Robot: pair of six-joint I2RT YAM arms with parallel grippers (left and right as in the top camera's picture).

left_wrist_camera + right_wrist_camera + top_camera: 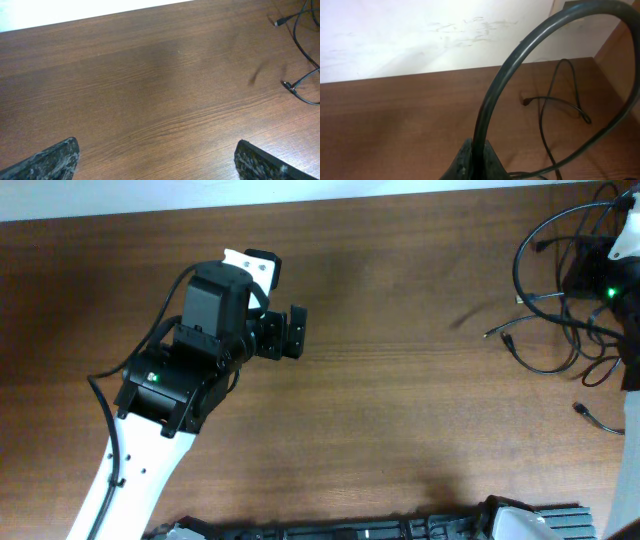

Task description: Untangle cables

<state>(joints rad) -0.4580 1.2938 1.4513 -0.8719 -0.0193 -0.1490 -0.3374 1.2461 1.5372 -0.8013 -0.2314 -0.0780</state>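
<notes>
Two claws out there: the left claw [283, 332] hung wide open over the tabletop [400, 410], the right claw [472, 160] clamped one strand of the cables [491, 95], tangled uncountably beside it.

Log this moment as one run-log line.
left end effector: open, empty, over bare table | right end effector: shut on a cable, loop arcing up | cables: heaped at table's right side, tangled

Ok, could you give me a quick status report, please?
Left gripper open, empty, above the table. Right gripper shut on a cable loop. Other cables tangled beside it. Nothing in the way.
</notes>
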